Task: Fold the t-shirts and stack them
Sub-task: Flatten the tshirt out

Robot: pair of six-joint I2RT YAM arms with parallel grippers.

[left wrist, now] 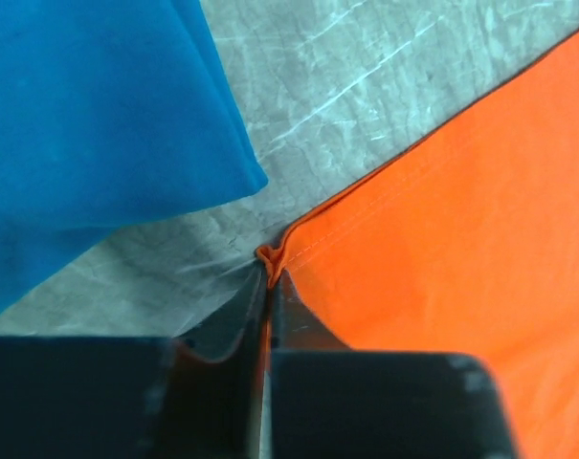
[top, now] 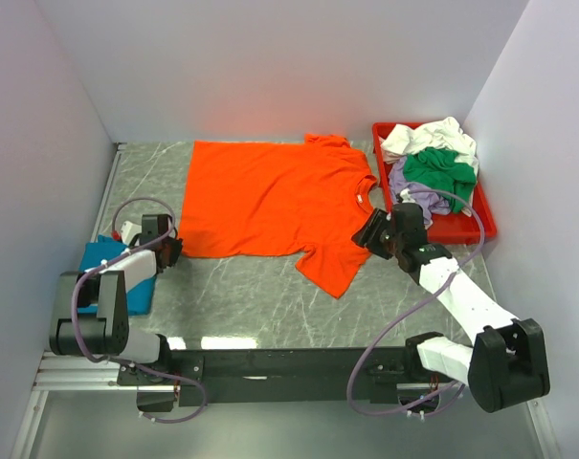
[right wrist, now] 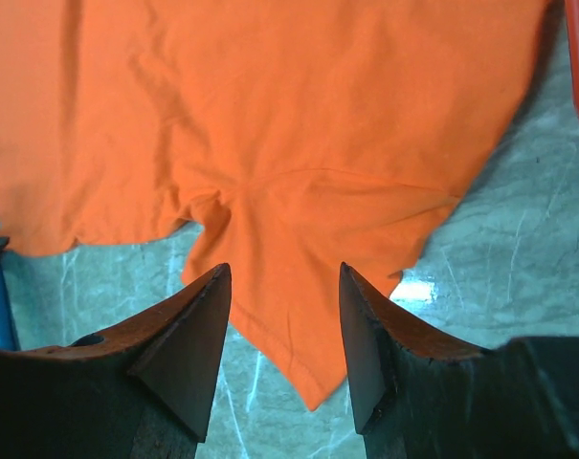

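T-shirts of five colours are seen on the grey marbled table (top: 251, 301). The orange t-shirt (top: 270, 196) is spread flat across the middle, with its hem to the left, its collar to the right beside the red tray (top: 478, 228), one sleeve pointing far and the other pointing near. The teal-blue t-shirt (top: 100, 256) is laid as a folded pad at the near left, partly covered by the left arm. In the tray at the far right, the white t-shirt (top: 428, 137), the green t-shirt (top: 438, 168) and the lavender t-shirt (top: 415, 197) are heaped loosely, white farthest and lavender nearest. The left gripper (top: 170, 251) is lowered at the near left corner of the orange hem, between the teal-blue pad and the orange cloth. In the left wrist view its fingers are pressed together and the hem corner is pinched between them, bunched into a small fold at the tips (left wrist: 270, 279), while the teal-blue cloth (left wrist: 98, 124) is shown just beside, apart from the orange cloth (left wrist: 461, 220) by a strip of bare table (left wrist: 366, 86). The right gripper (top: 371, 235) is held over the near sleeve, close to the collar. In the right wrist view its fingers are spread wide (right wrist: 284, 279), with the sleeve (right wrist: 299, 316) seen between them; whether the cloth is touched cannot be told.
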